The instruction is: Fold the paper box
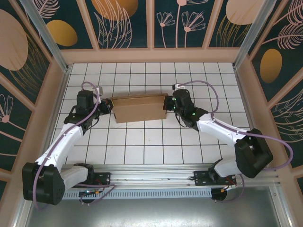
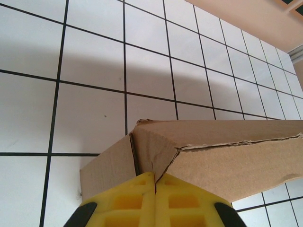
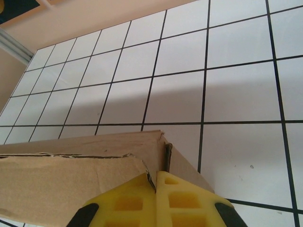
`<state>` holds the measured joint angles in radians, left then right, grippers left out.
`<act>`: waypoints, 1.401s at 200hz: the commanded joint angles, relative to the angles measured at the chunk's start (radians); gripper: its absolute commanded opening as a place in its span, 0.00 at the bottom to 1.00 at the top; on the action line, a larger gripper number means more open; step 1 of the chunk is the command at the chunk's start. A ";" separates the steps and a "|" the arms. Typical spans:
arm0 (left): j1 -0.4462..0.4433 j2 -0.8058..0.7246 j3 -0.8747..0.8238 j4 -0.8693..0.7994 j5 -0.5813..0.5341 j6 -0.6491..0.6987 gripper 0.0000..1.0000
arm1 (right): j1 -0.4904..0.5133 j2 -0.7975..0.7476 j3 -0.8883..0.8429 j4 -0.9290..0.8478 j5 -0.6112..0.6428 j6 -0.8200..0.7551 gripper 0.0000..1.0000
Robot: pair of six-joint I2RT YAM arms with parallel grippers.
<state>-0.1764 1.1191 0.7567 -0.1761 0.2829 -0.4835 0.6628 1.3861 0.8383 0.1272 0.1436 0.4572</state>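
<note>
The paper box is a brown cardboard mailer, folded up into a shallow box in the middle of the white tiled table. My left gripper sits at its left end and my right gripper at its right end. In the left wrist view the yellow fingertips are closed together, their tips touching the box's corner where the flaps meet. The right wrist view has my yellow fingertips shut against the other corner, beside a torn flap edge. The box's underside is hidden.
Wooden walls and metal posts ring the tiled floor. The arm bases stand on a rail at the near edge. Open tiles lie in front of and behind the box.
</note>
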 commanded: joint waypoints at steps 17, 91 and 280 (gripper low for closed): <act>-0.001 -0.031 -0.047 -0.041 -0.007 0.014 0.00 | 0.017 -0.018 -0.156 0.020 -0.029 -0.061 0.00; -0.073 -0.083 -0.116 -0.015 -0.103 0.084 0.00 | 0.013 -0.128 -0.261 0.202 -0.061 -0.142 0.06; -0.159 -0.069 -0.114 0.001 -0.178 0.204 0.00 | -0.233 -0.220 -0.020 0.065 -0.276 -0.018 0.21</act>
<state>-0.3218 1.0260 0.6598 -0.1223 0.0948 -0.3058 0.4480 1.0954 0.7429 0.2741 -0.0788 0.3851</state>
